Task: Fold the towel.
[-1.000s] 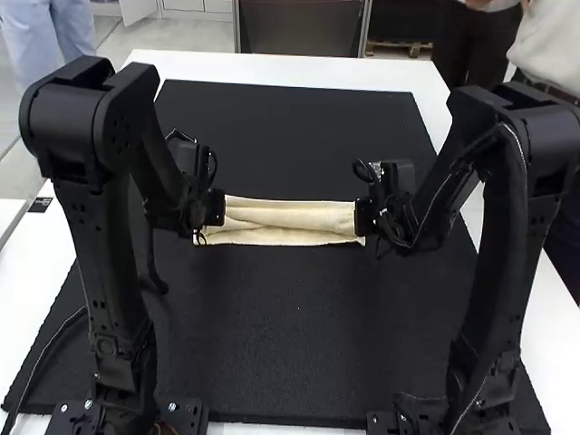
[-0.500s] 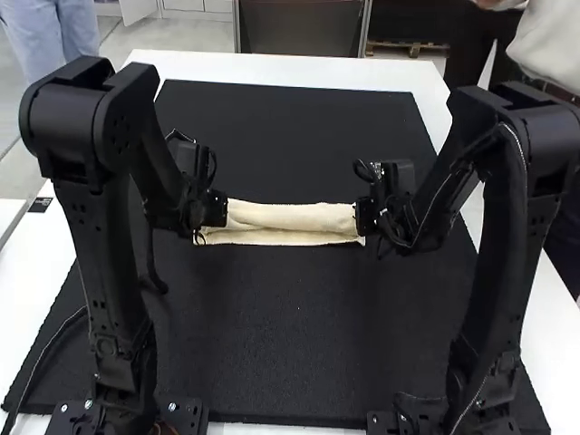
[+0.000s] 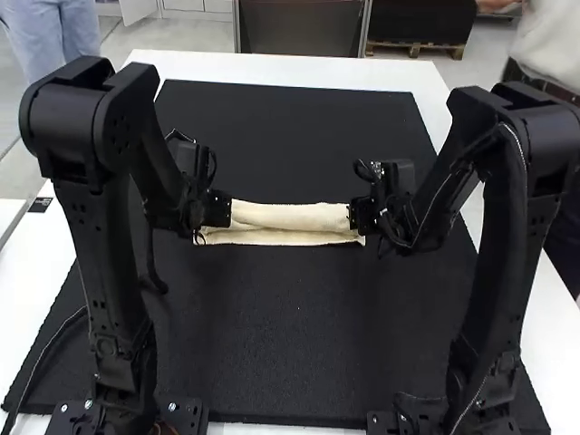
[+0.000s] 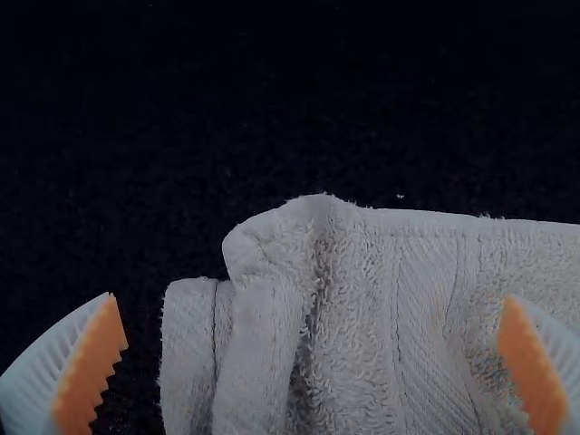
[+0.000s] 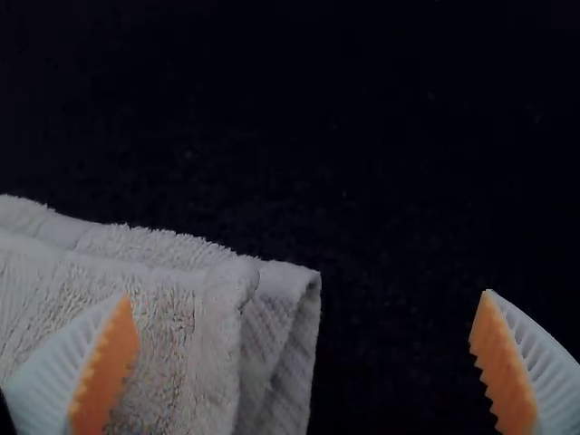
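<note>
My left end effector (image 4: 311, 297) and right end effector (image 5: 306, 294) are both wide; I fear off-centre closing may catch only some layers of towel (image 3: 290, 216).

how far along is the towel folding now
Folding looks well along: the towel lies as a narrow strip, layers stacked at its ends. In hand: nothing is pinched; the left gripper and the right gripper are open at opposite ends. Probably to go: evening the staggered layers at the left gripper's end, perhaps one more fold, then backing the arms away.
</note>
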